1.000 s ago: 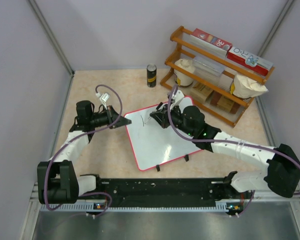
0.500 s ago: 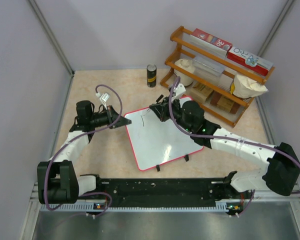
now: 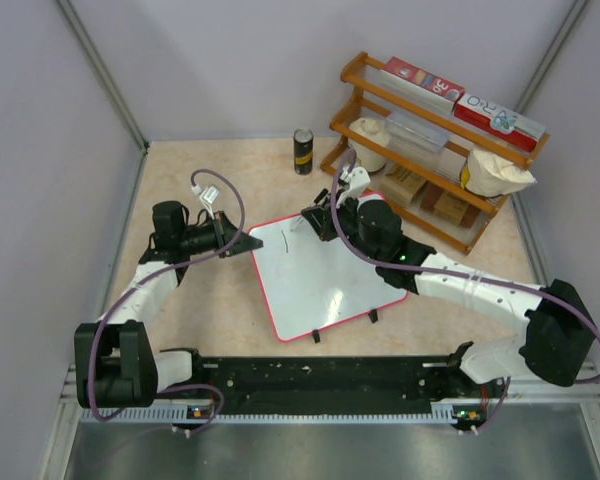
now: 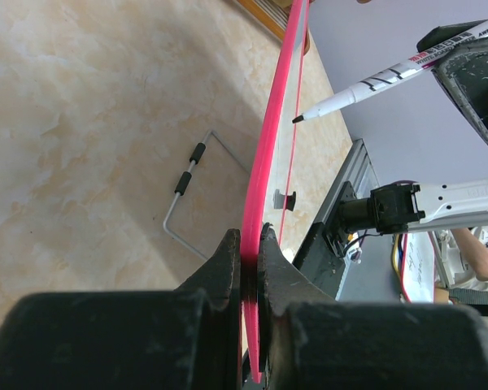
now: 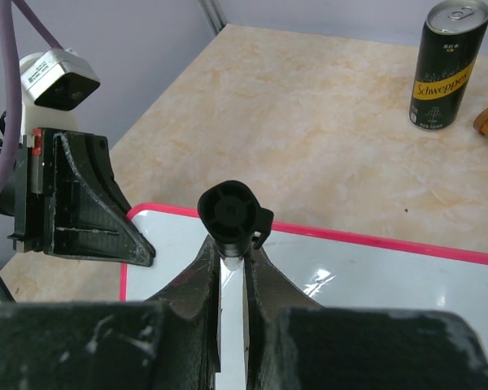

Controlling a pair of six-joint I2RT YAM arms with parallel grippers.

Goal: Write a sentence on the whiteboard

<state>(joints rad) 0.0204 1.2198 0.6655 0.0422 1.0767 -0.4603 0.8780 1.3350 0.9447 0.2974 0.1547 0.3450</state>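
Note:
The whiteboard (image 3: 325, 280) lies tilted mid-table, white with a red-pink rim. My left gripper (image 3: 248, 243) is shut on its left rim; in the left wrist view the jaws (image 4: 248, 244) pinch the pink rim (image 4: 275, 130), seen edge-on. My right gripper (image 3: 316, 220) is shut on a black-and-white marker (image 4: 382, 77) over the board's far left part. The marker tip (image 4: 295, 119) sits just off the surface. In the right wrist view the marker's black end (image 5: 228, 210) stands between the fingers above the board (image 5: 374, 276). Of the sentence only a short black stroke (image 3: 283, 239) shows.
A dark soda can (image 3: 303, 150) stands behind the board, also in the right wrist view (image 5: 443, 65). A wooden rack (image 3: 430, 190) with red-and-white boxes, bags and small boxes fills the back right. A wire stand (image 4: 191, 175) lies under the board. Grey walls enclose the table.
My right gripper has moved with the marker toward the board's far edge, off the stroke. The left gripper and the board have stayed still.

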